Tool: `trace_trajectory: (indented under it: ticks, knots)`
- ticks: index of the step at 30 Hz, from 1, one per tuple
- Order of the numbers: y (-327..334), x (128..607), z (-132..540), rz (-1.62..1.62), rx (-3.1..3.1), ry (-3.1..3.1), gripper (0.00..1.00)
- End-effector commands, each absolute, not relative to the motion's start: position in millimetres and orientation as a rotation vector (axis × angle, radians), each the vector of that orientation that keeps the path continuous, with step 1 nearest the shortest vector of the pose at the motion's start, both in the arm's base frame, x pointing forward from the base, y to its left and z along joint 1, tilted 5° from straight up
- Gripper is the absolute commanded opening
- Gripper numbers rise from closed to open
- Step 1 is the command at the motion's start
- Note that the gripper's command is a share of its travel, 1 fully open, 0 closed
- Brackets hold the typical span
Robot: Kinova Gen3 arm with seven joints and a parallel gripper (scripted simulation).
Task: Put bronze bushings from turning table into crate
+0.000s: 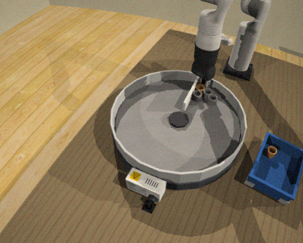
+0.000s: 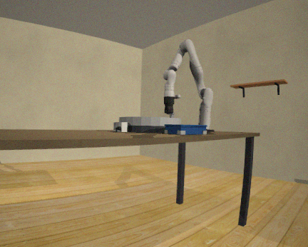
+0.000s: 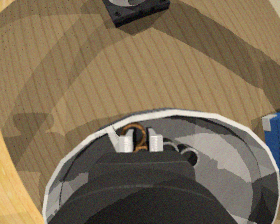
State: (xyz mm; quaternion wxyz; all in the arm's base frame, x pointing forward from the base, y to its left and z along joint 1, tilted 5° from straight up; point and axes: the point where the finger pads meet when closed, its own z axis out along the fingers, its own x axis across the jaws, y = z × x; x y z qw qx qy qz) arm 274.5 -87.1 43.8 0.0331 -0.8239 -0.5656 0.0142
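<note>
Room walls [image 1: 147, 12] [image 2: 71, 78] are plain beige, mottled, above a floor [image 1: 52, 67] [image 2: 107, 193] of yellow planks crossed by soft shadows. A small brown shelf [image 2: 258, 84] hangs on one wall. The table [image 1: 81, 196] [image 2: 53, 137] [image 3: 75, 65] has a dull brown, striped top on dark legs. Over it bends the pale arm [image 1: 209, 31] [image 2: 194, 68]. The turning table [image 1: 117, 140] [image 2: 150, 121] [image 3: 195, 115] is a wide grey dish with a faceted rim and a dark hub. Beside it stands the blue crate [image 1: 271, 189] [image 2: 185, 129] [image 3: 273, 142], with one bronze bushing [image 1: 272, 152] upright near a corner. A white box [image 1: 145, 184] [image 2: 120, 126] with a yellow warning label stands near the rim. The gripper [image 1: 204, 83] [image 2: 170, 115] [image 3: 141, 135] is low at the dish's far side, its fingers spread part way, with bronze showing between them. Just beside is a bronze ring [image 1: 200, 88], orange-brown and open-topped, near a white bar [image 1: 190, 95] [image 3: 114, 137]. Three dull grey steel bushings [image 1: 207, 93] [image 3: 189, 156] cluster close by, hollow and upright, on the dish.
</note>
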Motion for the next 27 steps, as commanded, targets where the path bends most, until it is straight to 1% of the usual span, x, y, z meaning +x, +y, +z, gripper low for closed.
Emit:
trace_trajectory:
  ticks: [1, 27]
  knots:
    - [-87.2, 275.0, 44.1, 0.042, -2.536, -1.741, 0.4]
    - [-86.8, 274.4, 35.2, 0.042, -2.536, -1.741, 0.4]
